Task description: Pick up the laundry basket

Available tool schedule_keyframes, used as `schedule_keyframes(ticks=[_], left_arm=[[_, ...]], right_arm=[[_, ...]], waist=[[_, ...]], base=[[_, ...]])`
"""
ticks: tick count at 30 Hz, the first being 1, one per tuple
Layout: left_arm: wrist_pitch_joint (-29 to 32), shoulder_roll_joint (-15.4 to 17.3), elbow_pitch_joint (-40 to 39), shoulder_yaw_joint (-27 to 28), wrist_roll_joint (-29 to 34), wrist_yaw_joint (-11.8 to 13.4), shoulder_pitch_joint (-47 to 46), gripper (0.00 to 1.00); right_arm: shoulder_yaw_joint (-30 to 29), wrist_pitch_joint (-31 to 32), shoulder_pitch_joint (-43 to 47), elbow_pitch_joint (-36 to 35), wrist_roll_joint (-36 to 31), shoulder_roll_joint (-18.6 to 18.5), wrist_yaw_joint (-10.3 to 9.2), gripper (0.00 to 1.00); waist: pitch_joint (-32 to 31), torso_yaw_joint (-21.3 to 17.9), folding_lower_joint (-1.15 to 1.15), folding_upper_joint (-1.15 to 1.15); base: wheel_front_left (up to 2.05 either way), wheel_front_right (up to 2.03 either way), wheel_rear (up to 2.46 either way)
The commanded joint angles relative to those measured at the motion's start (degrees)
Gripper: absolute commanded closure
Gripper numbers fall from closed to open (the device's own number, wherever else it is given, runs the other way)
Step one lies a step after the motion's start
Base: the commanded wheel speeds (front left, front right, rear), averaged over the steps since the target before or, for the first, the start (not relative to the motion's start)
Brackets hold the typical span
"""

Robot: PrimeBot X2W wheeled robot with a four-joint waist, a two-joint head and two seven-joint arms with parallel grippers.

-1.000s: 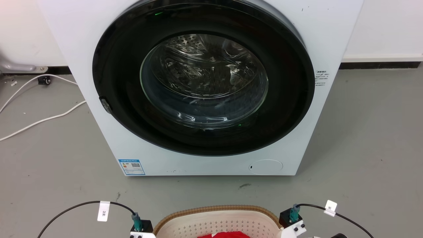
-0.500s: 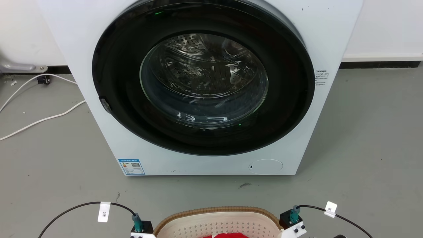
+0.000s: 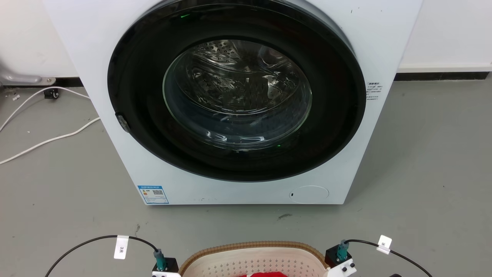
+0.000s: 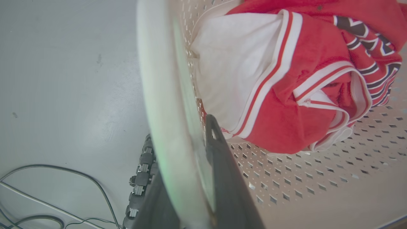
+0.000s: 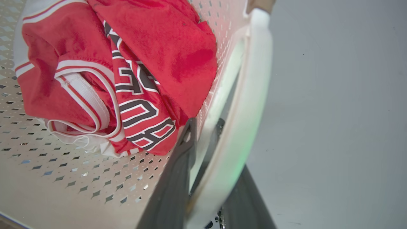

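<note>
With the laundry basket just in front of the washing machine and the left gripper and right gripper each clamped on one of its white handles, an uneven lift could tilt it, slipping a handle free or spilling the red jersey.

left end effector: two long dark fingers | right end effector: dark smooth fingers | head view, 7 o'clock: black block, blue-green plug, black cable, white tag marked 3 | 5 o'clock: matching cable, matching tag, white plate, black screws
</note>
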Motion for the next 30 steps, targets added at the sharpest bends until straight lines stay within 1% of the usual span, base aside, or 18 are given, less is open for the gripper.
schedule_keyframes(ticks=[1, 30], left_arm=[[-0.18, 0.1, -0.24, -0.48, -0.16, -0.56, -0.87, 1.0], [-0.72, 0.23, -0.04, -2.03, -1.86, -0.56, -0.94, 1.0]], right_arm=[[0.25, 0.01, 0.12, -0.38, -0.46, 0.09, 0.68, 1.0], [0.25, 0.25, 0.55, -0.17, -0.38, 0.29, 0.67, 1.0]], waist=[[0.02, 0.01, 0.0, 0.0], [0.05, -0.1, 0.0, 0.0]], base=[[0.0, 0.0, 0.0], [0.0, 0.0, 0.0]])
